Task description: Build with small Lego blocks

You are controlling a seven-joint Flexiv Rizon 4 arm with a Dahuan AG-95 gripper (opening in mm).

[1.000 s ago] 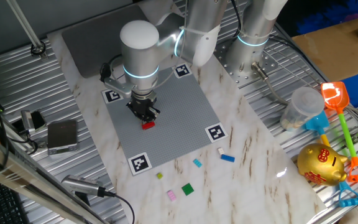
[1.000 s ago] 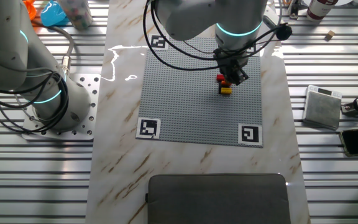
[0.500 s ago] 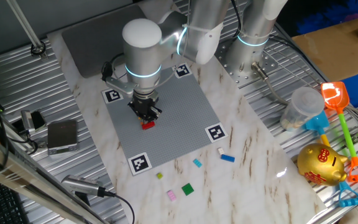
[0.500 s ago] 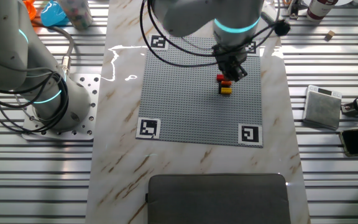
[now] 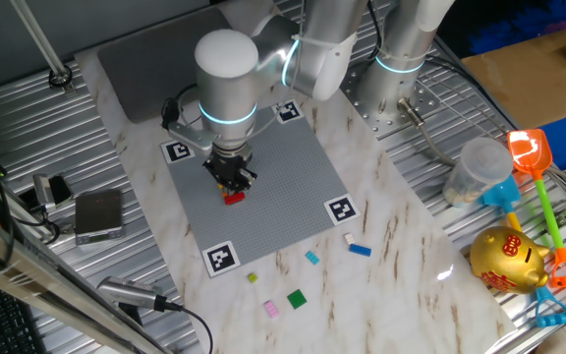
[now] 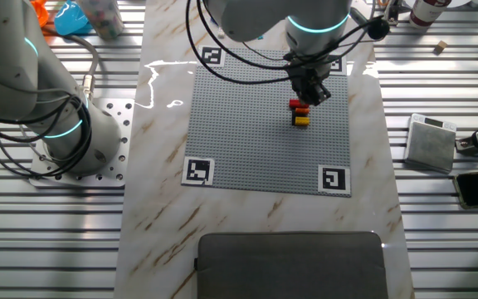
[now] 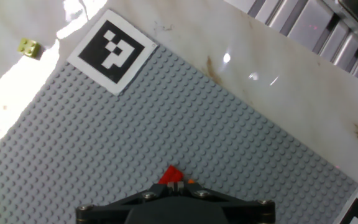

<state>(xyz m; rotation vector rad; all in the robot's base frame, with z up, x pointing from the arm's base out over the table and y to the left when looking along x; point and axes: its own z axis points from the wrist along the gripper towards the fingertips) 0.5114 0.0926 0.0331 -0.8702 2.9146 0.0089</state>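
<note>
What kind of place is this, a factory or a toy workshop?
Most likely a robotics lab. A robot arm works over a grey studded plate with printed corner markers, on a table scattered with small Lego blocks and toys such as a plastic shovel.

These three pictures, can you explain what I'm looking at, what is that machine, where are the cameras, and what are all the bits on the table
It is a robot arm whose gripper has two fingers for picking things up. Two pictures come from fixed cameras on different sides of the table; the third comes from a camera on the hand, looking along the fingers. On the marble table lies a grey studded plate with black-and-white markers at its corners. A little stack of red, orange and yellow Lego blocks sits on the plate, just beneath the gripper. More loose blocks, green, pink, blue and others, lie on the marble beyond the plate's edge. Whether the fingers are open, or hold anything, cannot be told from these pictures.
</note>
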